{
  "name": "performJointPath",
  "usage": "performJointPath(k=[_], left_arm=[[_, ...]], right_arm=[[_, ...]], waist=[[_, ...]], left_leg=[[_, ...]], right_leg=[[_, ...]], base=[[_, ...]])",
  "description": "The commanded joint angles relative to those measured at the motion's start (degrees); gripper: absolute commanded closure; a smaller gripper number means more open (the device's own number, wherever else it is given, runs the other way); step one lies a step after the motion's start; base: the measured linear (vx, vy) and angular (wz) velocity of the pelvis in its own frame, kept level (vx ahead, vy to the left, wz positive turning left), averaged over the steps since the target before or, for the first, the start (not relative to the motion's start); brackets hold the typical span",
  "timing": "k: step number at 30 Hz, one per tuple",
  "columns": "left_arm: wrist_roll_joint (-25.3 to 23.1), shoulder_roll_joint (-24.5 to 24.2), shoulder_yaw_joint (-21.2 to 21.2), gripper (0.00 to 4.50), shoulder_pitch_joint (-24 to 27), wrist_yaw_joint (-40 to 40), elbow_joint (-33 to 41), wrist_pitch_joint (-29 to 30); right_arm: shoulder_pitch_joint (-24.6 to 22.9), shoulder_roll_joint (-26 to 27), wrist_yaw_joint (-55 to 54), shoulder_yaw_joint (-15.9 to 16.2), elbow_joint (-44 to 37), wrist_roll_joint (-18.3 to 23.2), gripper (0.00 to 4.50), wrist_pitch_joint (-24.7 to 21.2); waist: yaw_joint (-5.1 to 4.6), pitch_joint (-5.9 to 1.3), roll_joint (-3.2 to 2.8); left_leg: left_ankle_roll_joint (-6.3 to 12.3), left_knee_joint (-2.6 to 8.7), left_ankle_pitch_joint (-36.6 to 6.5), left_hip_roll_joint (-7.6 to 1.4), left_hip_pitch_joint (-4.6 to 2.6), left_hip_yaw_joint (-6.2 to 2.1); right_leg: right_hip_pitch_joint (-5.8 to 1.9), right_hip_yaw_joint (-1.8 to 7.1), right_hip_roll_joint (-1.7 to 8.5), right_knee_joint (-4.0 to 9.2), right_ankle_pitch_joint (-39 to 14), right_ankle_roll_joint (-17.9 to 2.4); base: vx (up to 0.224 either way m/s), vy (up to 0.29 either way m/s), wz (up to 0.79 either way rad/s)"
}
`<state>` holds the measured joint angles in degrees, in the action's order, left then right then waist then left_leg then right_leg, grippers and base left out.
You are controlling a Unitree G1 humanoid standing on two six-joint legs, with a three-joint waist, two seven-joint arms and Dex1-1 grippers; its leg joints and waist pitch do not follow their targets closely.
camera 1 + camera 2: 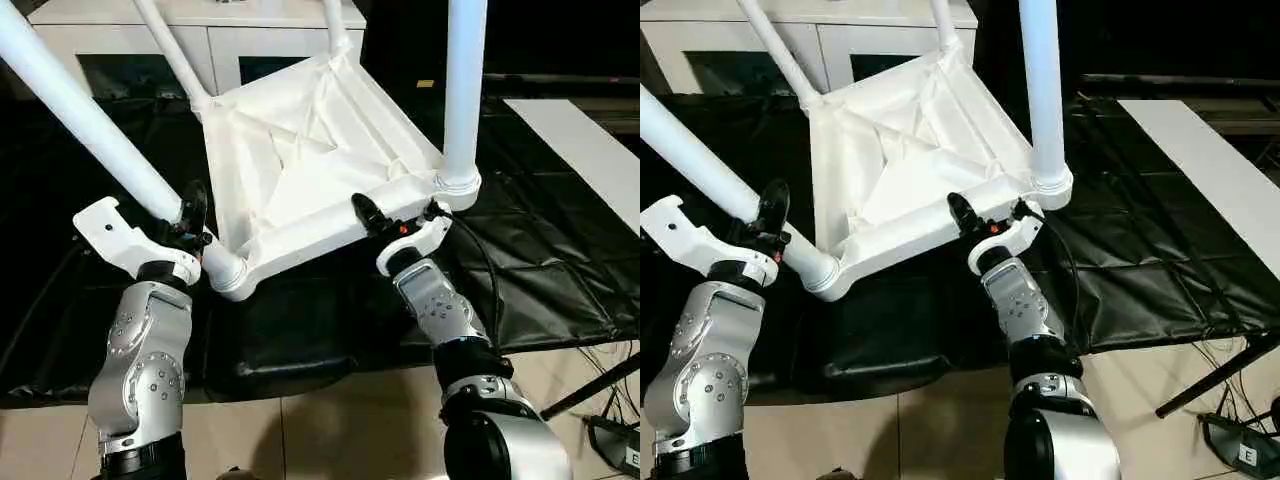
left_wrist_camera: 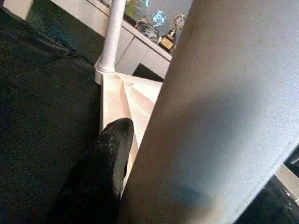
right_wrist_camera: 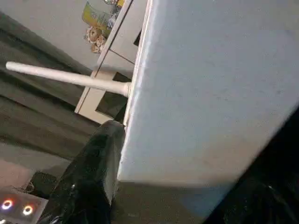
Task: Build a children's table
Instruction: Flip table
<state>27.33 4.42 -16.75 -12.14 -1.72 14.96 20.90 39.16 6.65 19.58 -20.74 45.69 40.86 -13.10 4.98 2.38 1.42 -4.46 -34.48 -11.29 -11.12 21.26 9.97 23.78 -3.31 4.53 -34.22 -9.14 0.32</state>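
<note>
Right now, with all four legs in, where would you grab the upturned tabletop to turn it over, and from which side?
Probably the near long rim of the tabletop, approached from the robot's side. That edge is a straight flat wall facing the robot, thin enough to pinch; the right gripper already sits there. The ribbed underside offers no clean hold, and the near-left leg, which the left gripper is releasing, is round.

Tabletop (image 1: 300, 170): white, ribbed underside. Legs (image 1: 465, 90): white. Table sheet (image 1: 540, 260): black, creased. Cabinet (image 1: 130, 45): white, dark glass doors. Floor tiles (image 1: 330, 430): beige. Forearms (image 1: 140, 370): silver; gripper fingers (image 1: 193, 210): black.
</note>
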Motion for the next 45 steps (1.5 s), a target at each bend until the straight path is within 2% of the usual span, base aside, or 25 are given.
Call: performJointPath(k=[1,3,6,8,10,11,12,14,15,16,18,23,26,27,29,30,31,34,36,39,40,43,45], left_arm=[[3.38,2.94,0.82,1.51,0.58,-0.36,0.24,0.73],[4.11,2.79,0.50,1.51,0.58,0.50,0.03,0.56],[3.09,2.09,-0.48,1.09,0.57,-0.44,0.03,-0.08],[3.20,1.46,-1.63,1.05,0.40,-0.59,0.04,-0.65],[3.55,0.95,-1.88,0.73,0.36,-0.67,0.00,-0.72],[3.61,0.82,-2.18,0.73,0.29,-1.06,-0.05,-1.01],[3.39,0.16,-2.60,0.59,0.11,-2.07,-0.33,-1.74],[2.64,-0.16,-3.09,0.52,-0.12,-3.07,-0.54,-2.38],[2.64,-0.16,-3.09,0.34,-0.12,-3.07,-0.54,-2.38],[1.47,-0.88,-4.71,0.27,-0.72,-4.92,-1.29,-3.42],[0.45,-1.70,-5.99,0.17,-1.09,-6.02,-2.05,-4.05],[0.75,-2.64,-8.93,0.12,-1.96,-8.14,-3.81,-4.61],[0.65,-3.60,-10.06,0.12,-2.34,-9.46,-4.79,-5.04],[0.68,-3.67,-10.17,0.12,-2.37,-9.57,-4.87,-5.05],[0.59,-4.47,-10.96,0.12,-2.67,-10.87,-6.03,-5.44],[0.55,-4.53,-11.02,0.12,-2.72,-11.07,-6.23,-5.44],[0.55,-4.53,-11.02,0.12,-2.72,-11.07,-6.23,-5.44],[0.15,-4.41,-10.63,0.12,-2.69,-11.49,-7.01,-4.60],[0.11,-4.25,-9.93,0.12,-2.68,-11.27,-7.35,-4.26],[1.03,-4.03,-9.25,0.12,-3.13,-10.74,-7.98,-4.03],[0.75,-4.09,-8.99,0.12,-3.30,-10.74,-8.14,-4.01],[0.68,-4.10,-8.11,0.12,-3.97,-9.27,-8.42,-4.04],[-0.85,-5.73,-5.19,0.12,-4.22,-6.43,-8.78,-2.27]], right_arm=[[1.04,-1.09,0.01,0.21,0.46,-2.31,2.21,1.92],[1.07,-1.25,-0.19,0.45,0.05,-2.92,2.21,2.76],[1.07,-1.68,-0.97,1.19,-1.38,-4.40,2.22,4.35],[1.13,-2.17,-2.93,1.29,-3.53,-6.00,2.22,6.69],[1.18,-2.65,-3.69,1.38,-4.82,-6.68,2.22,7.47],[1.19,-2.99,-4.57,1.43,-5.67,-7.28,2.22,8.06],[1.23,-4.10,-6.01,1.82,-7.35,-8.87,2.22,8.75],[1.14,-4.87,-7.08,2.21,-8.53,-10.30,2.22,9.57],[1.14,-4.87,-7.08,2.21,-8.53,-10.30,2.22,9.57],[0.84,-6.75,-8.90,2.85,-11.68,-12.82,2.22,10.70],[0.60,-8.29,-10.57,2.98,-14.25,-14.36,2.22,11.22],[-0.21,-12.20,-12.61,4.05,-19.87,-17.84,2.22,10.07],[-1.00,-13.97,-13.26,5.09,-23.28,-20.29,2.26,8.76],[-1.06,-14.12,-13.37,5.17,-23.57,-20.49,2.28,8.64],[-1.88,-15.66,-16.07,5.54,-27.53,-21.91,2.31,6.94],[-2.05,-15.90,-16.69,5.57,-28.29,-22.07,2.34,6.60],[-2.05,-15.90,-16.69,5.57,-28.29,-22.07,2.41,6.60],[-3.03,-17.19,-18.15,7.17,-31.22,-25.09,2.51,6.04],[-3.39,-17.58,-19.21,7.54,-32.39,-26.73,2.56,5.67],[-3.35,-17.83,-21.58,7.88,-33.36,-29.06,2.59,5.45],[-3.28,-17.90,-22.12,8.11,-33.56,-29.26,2.60,5.47],[-3.26,-18.03,-23.42,9.15,-33.92,-30.64,2.61,5.48],[-3.01,-16.48,-24.38,10.48,-32.89,-32.25,2.61,5.63]], waist=[[-0.24,-3.67,0.17],[-0.19,-3.76,0.17],[-0.26,-3.84,0.25],[-0.23,-3.79,0.32],[-0.11,-3.72,0.32],[-0.08,-3.62,0.28],[-0.04,-3.59,0.32],[-0.01,-3.52,0.27],[-0.05,-3.48,0.31],[-0.03,-3.41,0.25],[0.02,-3.35,0.22],[0.48,-3.20,0.31],[0.50,-3.17,0.38],[0.38,-3.24,0.44],[0.50,-3.33,0.36],[0.53,-3.44,0.44],[0.47,-3.53,0.51],[0.58,-3.65,0.52],[0.53,-3.77,0.64],[0.21,-3.76,0.83],[0.17,-3.79,0.72],[-0.09,-3.69,0.93],[-0.20,-3.71,0.96]], left_leg=[[2.24,4.03,-6.67,-1.64,-0.51,0.12],[2.17,3.98,-5.96,-1.59,-0.48,0.13],[2.82,3.82,-4.75,-1.58,-0.36,0.15],[2.90,3.81,-5.03,-1.54,-0.40,0.20],[2.75,3.84,-5.68,-1.60,-0.60,0.26],[2.56,3.95,-6.06,-1.61,-0.54,0.21],[1.90,4.01,-7.20,-1.60,-0.71,0.26],[1.52,4.08,-8.27,-1.59,-0.85,0.28],[1.10,4.15,-9.08,-1.54,-0.84,0.27],[0.67,4.26,-9.90,-1.53,-0.79,0.20],[0.04,4.27,-10.33,-1.50,-1.03,0.23],[-1.32,4.30,-12.66,-1.38,-1.42,0.34],[-1.75,4.41,-13.90,-1.24,-1.32,0.25],[-1.88,4.47,-13.75,-1.19,-1.03,0.13],[-2.06,4.43,-12.93,-1.18,-1.10,0.09],[-2.07,4.33,-12.21,-1.14,-1.23,0.13],[-2.10,4.39,-11.33,-1.15,-1.01,0.03],[-1.61,3.99,-8.95,-1.05,-0.97,0.25],[-1.26,3.98,-8.04,-1.04,-0.61,0.16],[-0.95,3.86,-7.31,-1.01,-0.38,0.17],[-1.01,3.86,-7.33,-1.06,-0.44,0.12],[-0.82,3.82,-7.59,-0.96,-0.36,0.19],[-0.70,3.80,-7.14,-1.02,-0.40,0.16]], right_leg=[[-2.94,1.94,2.69,2.81,-8.67,-10.12],[-2.93,1.94,2.65,2.64,-7.89,-10.52],[-2.98,1.91,2.60,2.46,-6.16,-10.60],[-2.93,1.93,2.62,2.57,-7.00,-10.46],[-2.72,1.94,2.55,2.69,-8.07,-10.09],[-2.72,1.94,2.55,2.76,-8.72,-9.90],[-2.55,1.96,2.46,2.95,-10.04,-9.12],[-2.42,1.99,2.43,3.14,-11.23,-8.56],[-2.39,1.97,2.41,3.26,-12.30,-7.87],[-2.38,1.96,2.42,3.41,-13.67,-7.13],[-2.11,2.03,2.23,3.60,-14.41,-5.79],[-1.71,2.24,2.04,3.90,-16.72,-4.08],[-1.73,2.46,1.86,4.00,-18.02,-3.02],[-1.99,2.53,1.88,3.88,-17.78,-2.67],[-1.92,2.57,1.82,3.86,-16.55,-2.24],[-1.90,2.62,1.68,3.66,-14.65,-2.23],[-2.28,2.54,1.71,3.38,-12.96,-2.51],[-2.20,2.60,1.56,3.07,-8.95,-3.32],[-2.52,2.59,1.73,2.80,-7.97,-3.79],[-2.59,2.55,1.75,2.70,-7.38,-4.25],[-2.55,2.52,1.78,2.66,-7.64,-4.24],[-2.58,2.54,1.80,2.77,-8.13,-4.03],[-2.52,2.53,1.82,2.67,-8.10,-3.99]], base=[[0.000,0.000,0.00],[0.000,0.000,0.00],[0.000,0.000,0.00],[0.000,0.000,0.00],[0.000,0.000,0.00],[0.000,0.000,0.00],[0.000,0.000,0.00],[0.000,0.000,0.00],[0.000,0.000,0.00],[0.000,0.000,0.00],[0.000,0.000,0.00],[0.000,0.000,0.00],[0.000,0.000,0.00],[0.000,0.000,0.00],[0.000,0.000,0.00],[0.000,0.000,0.00],[0.000,0.000,0.00],[0.000,0.000,0.00],[0.000,0.000,0.00],[0.000,0.000,0.00],[0.000,0.000,0.00],[0.000,0.000,0.00],[0.000,0.000,0.00]])
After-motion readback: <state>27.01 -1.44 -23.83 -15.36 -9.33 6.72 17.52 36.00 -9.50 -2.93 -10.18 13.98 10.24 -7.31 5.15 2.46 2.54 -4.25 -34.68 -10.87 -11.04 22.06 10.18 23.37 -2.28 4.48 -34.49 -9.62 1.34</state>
